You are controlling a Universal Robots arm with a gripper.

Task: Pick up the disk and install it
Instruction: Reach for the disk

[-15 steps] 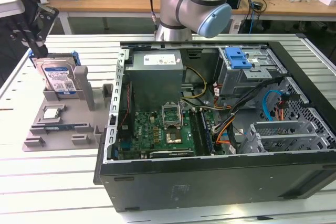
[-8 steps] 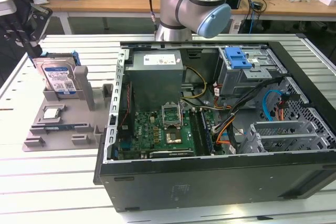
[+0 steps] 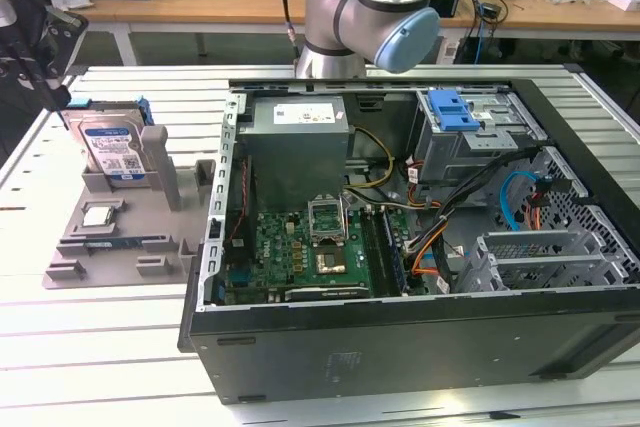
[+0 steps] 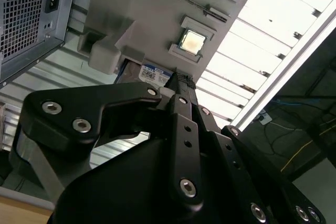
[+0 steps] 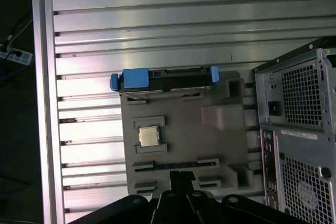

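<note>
Disk [image 3: 108,145] stood on edge in grey tray [image 3: 100,247]; gripper [image 5: 180,174] hung over the tray, apart from the disk, fingers closed together, nothing held; probably best gripped across its flat faces, blue frame avoided.

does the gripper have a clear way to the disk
Probably yes: the disk stands exposed at the grey holder's edge, with nothing covering it or standing between it and the gripper.

The flat silver, blue-framed hard drive [image 3: 112,145] stands upright, its label showing. It sits upper left in the exterior view.
</note>
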